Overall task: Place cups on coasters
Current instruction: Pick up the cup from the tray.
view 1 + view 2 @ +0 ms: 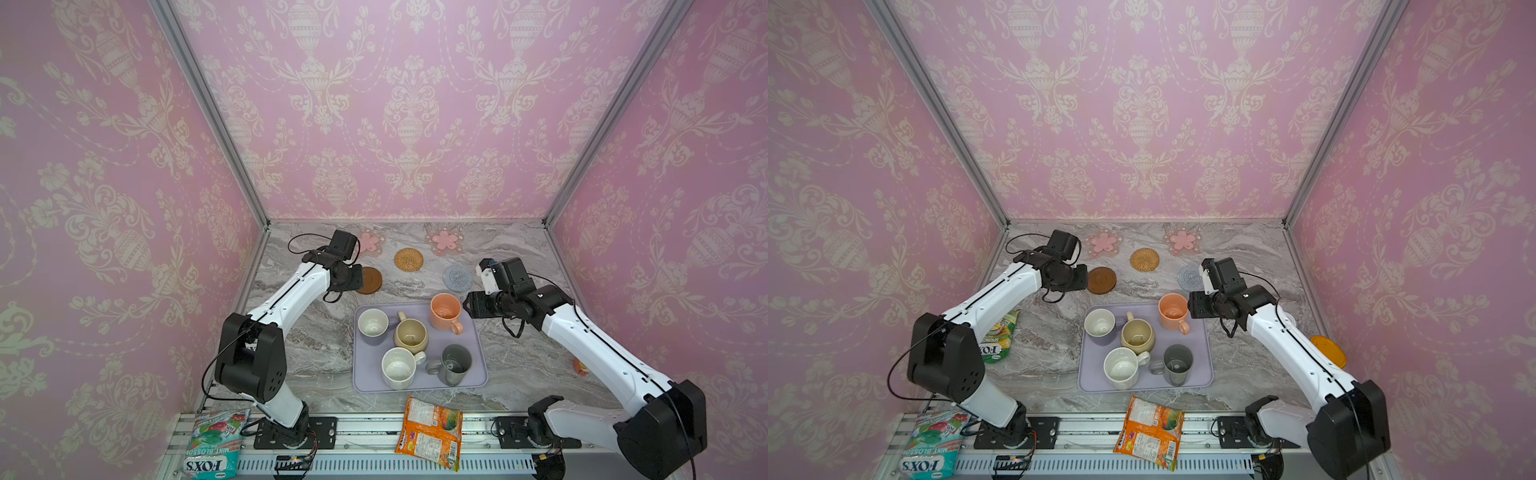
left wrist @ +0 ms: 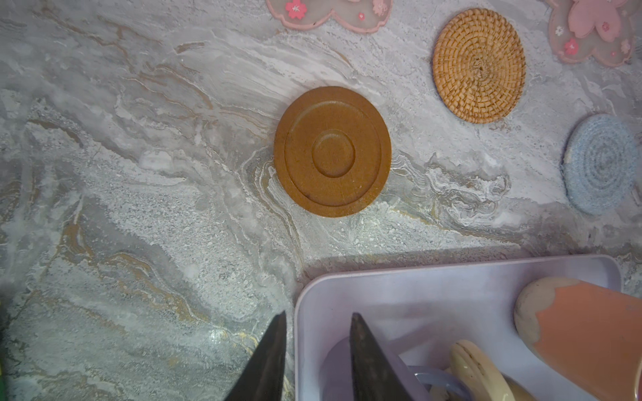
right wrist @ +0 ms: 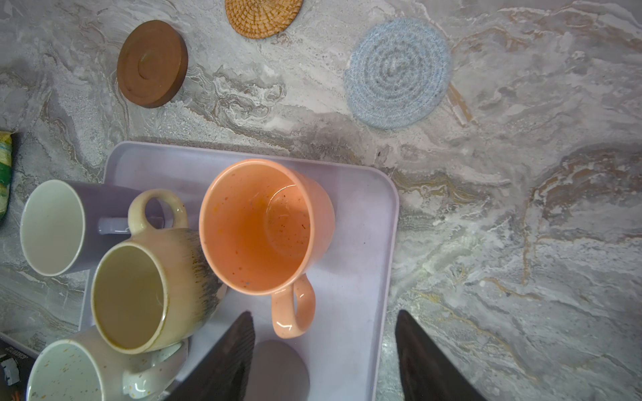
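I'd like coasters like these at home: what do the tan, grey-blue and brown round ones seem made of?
The tan woven coaster looks like rattan or plant fibre, matt, coiled basket weave. The grey-blue coaster seems soft rope or yarn, fuzzy spiral coils. The brown disc coaster is probably wood, matt, with grooved rings.

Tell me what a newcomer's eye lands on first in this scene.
A lavender tray in the middle of the marble table carries five crowded mugs, the peach-orange mug brightest at its far right corner. Beyond it, nothing yet stands on the brown wooden disc, rattan disc, grey-blue disc or the two pink flower mats nearest the back wall. Pink ornamented wallpaper encloses everything.
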